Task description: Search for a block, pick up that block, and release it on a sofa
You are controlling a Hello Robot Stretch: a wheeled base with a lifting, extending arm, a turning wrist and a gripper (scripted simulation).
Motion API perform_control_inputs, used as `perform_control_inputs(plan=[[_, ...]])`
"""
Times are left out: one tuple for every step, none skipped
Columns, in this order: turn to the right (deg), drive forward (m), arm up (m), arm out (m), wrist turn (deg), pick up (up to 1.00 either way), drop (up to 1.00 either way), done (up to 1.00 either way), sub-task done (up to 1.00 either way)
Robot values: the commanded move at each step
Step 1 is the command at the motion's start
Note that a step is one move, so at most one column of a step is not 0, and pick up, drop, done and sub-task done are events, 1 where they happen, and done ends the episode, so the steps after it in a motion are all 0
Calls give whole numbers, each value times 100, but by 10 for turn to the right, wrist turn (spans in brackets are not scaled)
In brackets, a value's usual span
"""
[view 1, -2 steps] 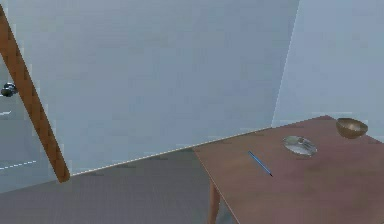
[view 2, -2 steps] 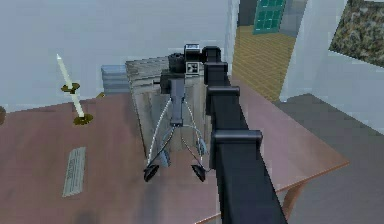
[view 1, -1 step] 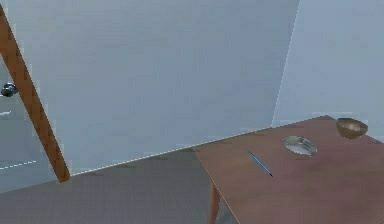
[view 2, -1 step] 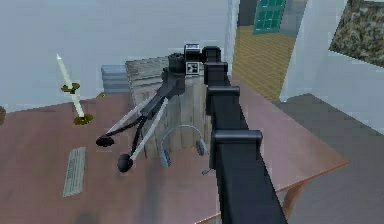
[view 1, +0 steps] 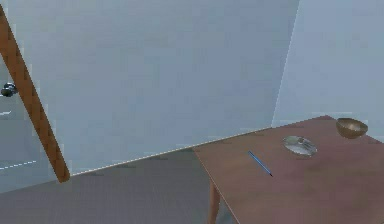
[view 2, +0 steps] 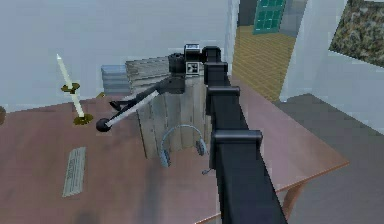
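Note:
In the arm side view my dark arm (view 2: 228,140) rises from the bottom edge over a brown table (view 2: 40,150). The gripper (view 2: 108,113) reaches left from the arm's far end, and its thin fingers (view 2: 130,108) slant down toward the tabletop. Right behind the gripper stands a tall grey boxy thing (view 2: 150,85) with ribbed sides. I cannot tell whether the gripper holds anything. No shape here reads clearly as a block.
A white candle (view 2: 64,78) in a holder stands at the table's left. A flat grey slab (view 2: 75,170) lies near the front, and a headset with ear cups by the arm. An open doorway (view 2: 262,40) lies beyond. The forward view has a brown table (view 1: 330,190) with a blue pen (view 1: 260,163), a silvery dish (view 1: 299,146) and a brown bowl (view 1: 350,127), plus a door frame (view 1: 35,105) at left.

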Motion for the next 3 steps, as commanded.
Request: perform_control_inputs(plan=[[0,0,0,0,390,0,0,0,0],[0,0,0,0,0,100,0,0,0],[0,0,2,0,0,0,0,0,0]])
